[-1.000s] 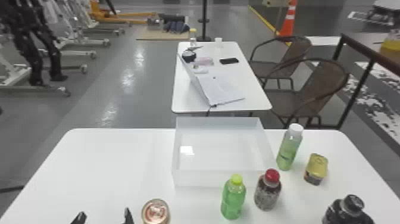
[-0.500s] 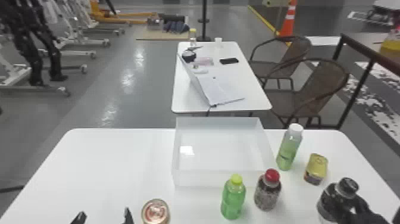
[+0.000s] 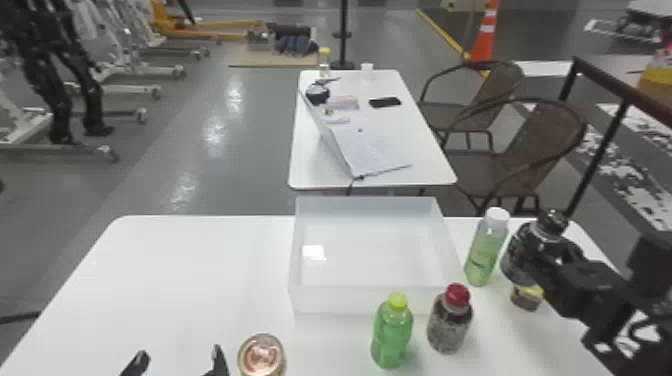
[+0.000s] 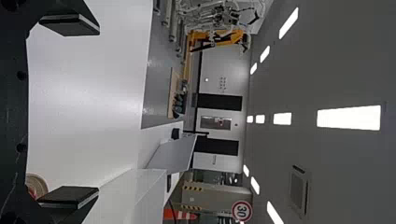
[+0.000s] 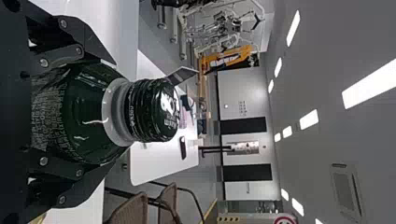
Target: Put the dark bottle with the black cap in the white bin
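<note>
As the dark bottle looks stiff but slick, its body, clamped in the right end effector right of the white bin, suits gripping; the left end effector has fingers apart.

The dark bottle looks glossy — the white bin, smooth plastic.

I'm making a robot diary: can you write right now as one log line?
right gripper: holding dark bottle | bottle: right of white bin, not in it | left gripper: open, empty
</note>
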Controlling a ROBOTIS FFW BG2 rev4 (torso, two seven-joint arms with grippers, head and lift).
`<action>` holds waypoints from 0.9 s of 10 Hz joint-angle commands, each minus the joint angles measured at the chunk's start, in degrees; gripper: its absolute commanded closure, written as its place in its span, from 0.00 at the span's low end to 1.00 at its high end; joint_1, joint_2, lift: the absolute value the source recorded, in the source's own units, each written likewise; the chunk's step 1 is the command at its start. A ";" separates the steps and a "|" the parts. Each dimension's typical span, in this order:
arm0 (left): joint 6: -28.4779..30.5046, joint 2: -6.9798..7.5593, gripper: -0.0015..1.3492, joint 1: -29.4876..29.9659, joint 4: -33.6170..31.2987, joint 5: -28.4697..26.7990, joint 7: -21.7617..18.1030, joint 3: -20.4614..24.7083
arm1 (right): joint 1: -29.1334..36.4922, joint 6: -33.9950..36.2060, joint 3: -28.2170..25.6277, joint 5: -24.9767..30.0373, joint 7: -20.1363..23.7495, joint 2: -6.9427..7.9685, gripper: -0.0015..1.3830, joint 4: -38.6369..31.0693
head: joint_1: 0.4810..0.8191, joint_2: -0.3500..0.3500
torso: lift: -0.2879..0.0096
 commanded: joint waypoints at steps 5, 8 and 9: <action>-0.89 -0.24 0.07 -0.63 1.41 1.17 -0.26 -0.36 | -17.65 -8.49 15.83 -4.83 0.75 -2.27 0.71 23.51 | 0.20 0.50 | 0.63; -1.15 -0.24 0.07 -0.54 1.94 1.53 -0.26 -0.36 | -20.20 -8.49 17.32 -4.83 1.37 -1.57 0.71 31.42 | 0.20 0.50 | 0.63; -1.33 -0.24 0.07 -0.54 1.94 1.61 -0.26 -0.27 | -20.81 -8.49 17.32 -4.83 2.16 -1.57 0.71 33.26 | 0.20 0.50 | 0.63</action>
